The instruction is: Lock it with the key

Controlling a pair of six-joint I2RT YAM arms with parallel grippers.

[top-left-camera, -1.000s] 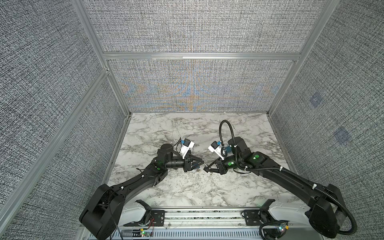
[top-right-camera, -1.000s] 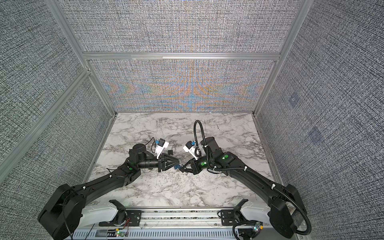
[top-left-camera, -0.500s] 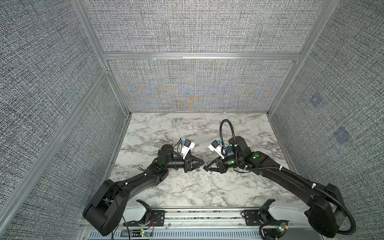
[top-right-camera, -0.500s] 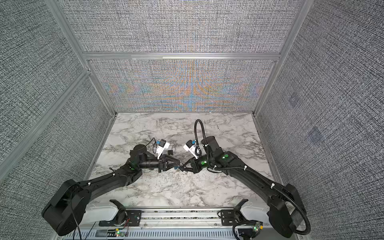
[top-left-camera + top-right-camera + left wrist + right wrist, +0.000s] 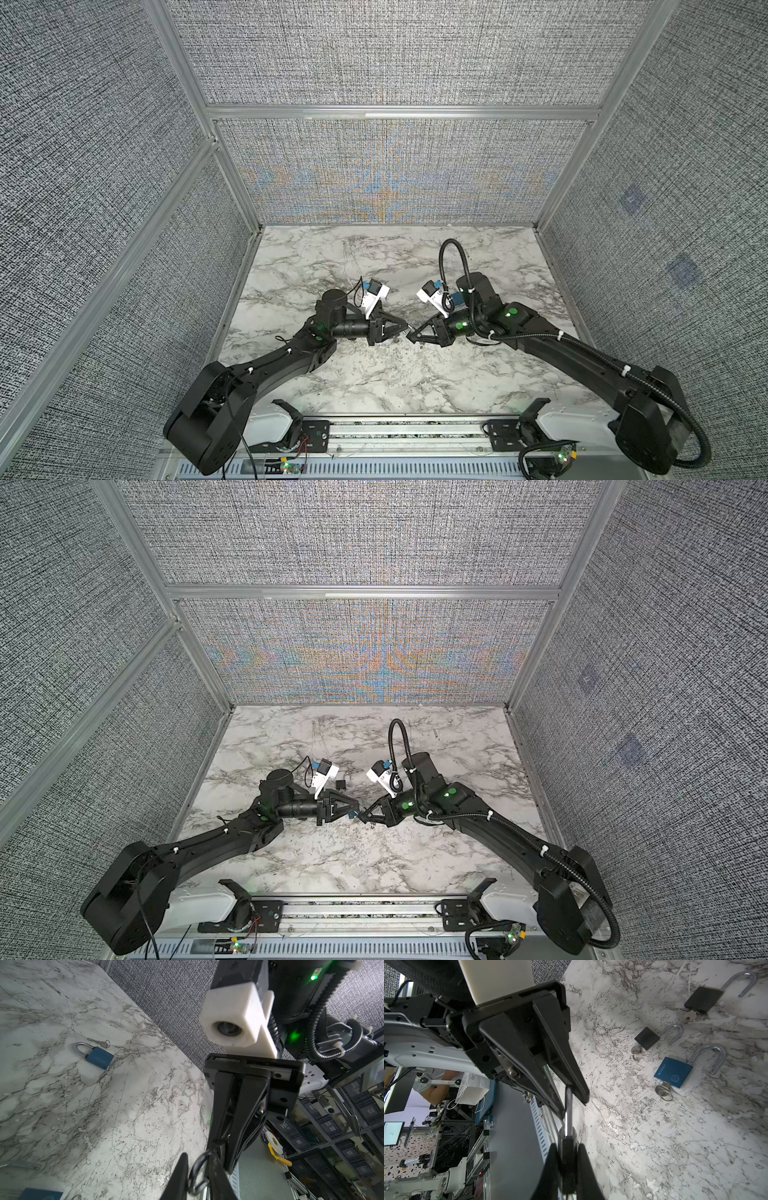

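Note:
Both grippers meet over the middle of the marble table, tip to tip. My right gripper (image 5: 566,1147) is shut on the body of a padlock (image 5: 568,1159), seen edge-on and dark. Its steel shackle (image 5: 568,1105) points away from it. The shackle runs between the fingers of my left gripper (image 5: 198,1167), which is closed on that loop (image 5: 196,1176). In both top views the left gripper (image 5: 404,328) and right gripper (image 5: 412,336) touch noses, and a steel speck of the padlock (image 5: 353,815) shows between them. This padlock's key is hidden.
Several other padlocks lie on the marble, shackles open and keys in them: a blue one (image 5: 672,1072), a small black one (image 5: 646,1038) and a larger black one (image 5: 704,999). Another blue padlock (image 5: 99,1059) lies with a key (image 5: 101,1043) beside it.
The left gripper's jaws have narrowed onto the shackle, and its arm has barely moved. The right gripper has kept its hold and barely moved.

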